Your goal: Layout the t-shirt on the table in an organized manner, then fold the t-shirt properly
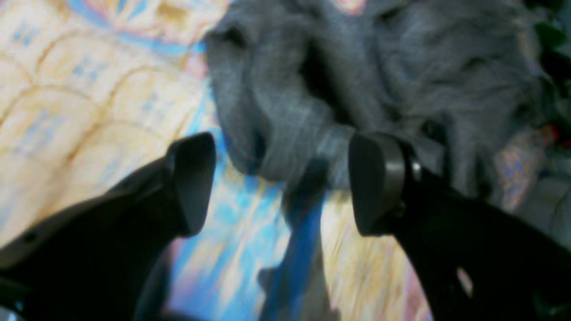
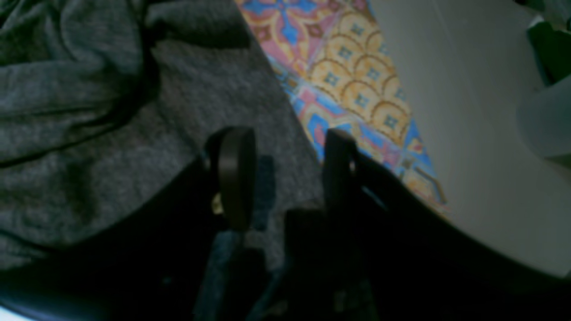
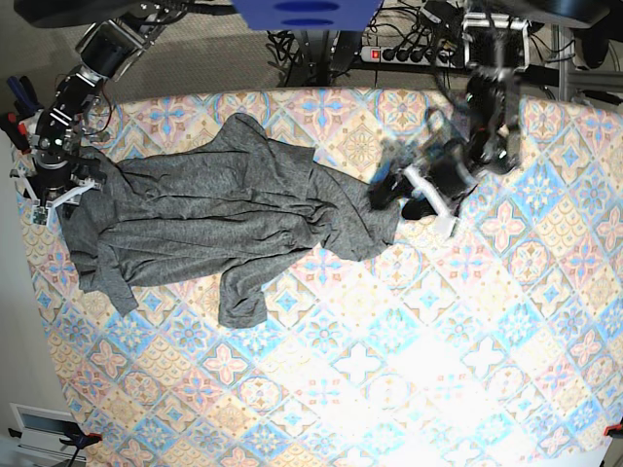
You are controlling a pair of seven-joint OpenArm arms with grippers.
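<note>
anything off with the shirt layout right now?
Yes. The t-shirt lies rumpled and bunched across the table, folds piled near its right end by the open left gripper. Its left edge sits by the table edge, under the right gripper.

I find no text, label, brand, number or sign that I can read in any of my three views. The t-shirt [image 3: 234, 199] is plain grey with no print, and the cloth on the table [image 3: 409, 370] carries only tile and flower patterns, no lettering. My left wrist view is blurred, so any small marking there may simply be lost to me.
</note>
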